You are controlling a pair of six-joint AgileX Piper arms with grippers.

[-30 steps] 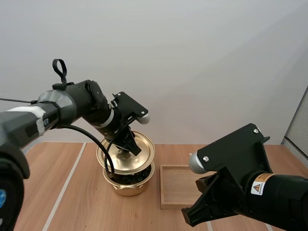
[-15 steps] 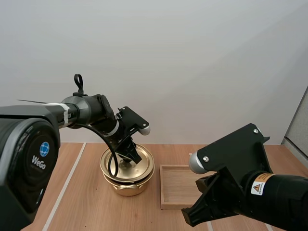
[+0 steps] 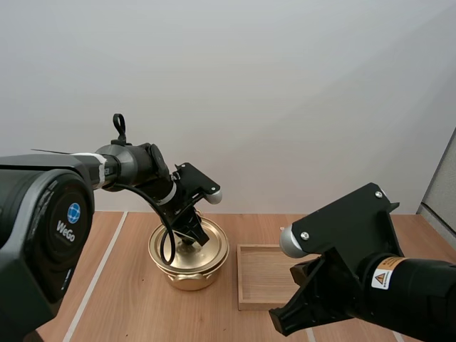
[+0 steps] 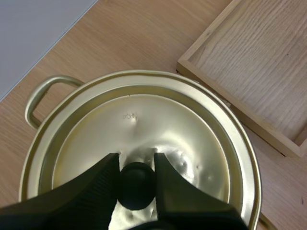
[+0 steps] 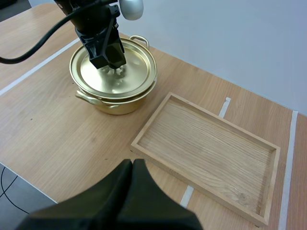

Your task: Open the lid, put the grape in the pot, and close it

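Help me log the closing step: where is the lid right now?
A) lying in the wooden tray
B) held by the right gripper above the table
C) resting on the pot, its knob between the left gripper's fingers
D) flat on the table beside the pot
C: the lid rests on the pot, and the left gripper pinches its black knob.

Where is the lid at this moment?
In the high view the lid sits on the gold pot, toward the left side and left of the wooden tray. The left end effector pinches its black knob.
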